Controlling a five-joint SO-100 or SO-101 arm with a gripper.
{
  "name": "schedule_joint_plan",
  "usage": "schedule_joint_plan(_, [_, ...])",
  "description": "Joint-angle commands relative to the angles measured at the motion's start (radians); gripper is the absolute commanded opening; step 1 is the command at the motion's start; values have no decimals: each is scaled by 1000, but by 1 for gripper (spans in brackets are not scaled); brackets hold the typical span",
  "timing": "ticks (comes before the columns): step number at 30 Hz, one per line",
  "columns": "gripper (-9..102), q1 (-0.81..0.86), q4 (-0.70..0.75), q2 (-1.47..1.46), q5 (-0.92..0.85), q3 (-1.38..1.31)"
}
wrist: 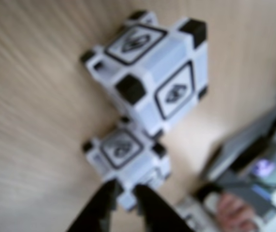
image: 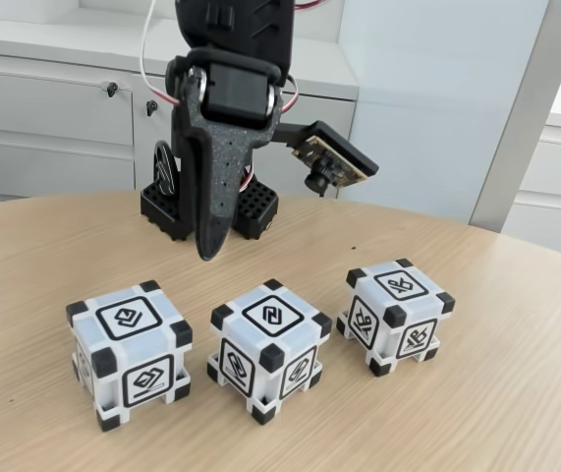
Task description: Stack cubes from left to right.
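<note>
Below end effector (image: 207, 251), three cubes (image: 269, 348)

A light wood-grain surface (image: 516, 393) with a curved far edge spans the fixed view. Beyond it, at ten o'clock, stand pale grey cabinets (image: 44, 108) with small dark knobs (image: 112, 89). A white wall panel (image: 437, 98) rises at one o'clock. In the wrist view, blurred clutter (wrist: 258, 169) sits at four o'clock, too soft to identify.

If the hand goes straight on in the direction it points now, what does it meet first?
Probably the bare table just behind the cubes: in the fixed view the hand points steeply down there. The blurred wrist view suggests a cube lies close, so depth is uncertain.
</note>
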Motion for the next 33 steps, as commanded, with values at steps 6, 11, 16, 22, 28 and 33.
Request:
schedule_joint_plan(6, [0, 3, -5, 2, 21, 0])
schedule_joint_plan(11, [0, 3, -5, 2, 21, 0])
schedule_joint_plan(16, [0, 3, -5, 2, 21, 0])
schedule_joint_plan(22, [0, 5, -5, 2, 18, 0])
schedule_joint_plan(28, [0, -2, -5, 3, 14, 0])
schedule_joint_plan(33, [0, 12, -5, -15, 26, -15])
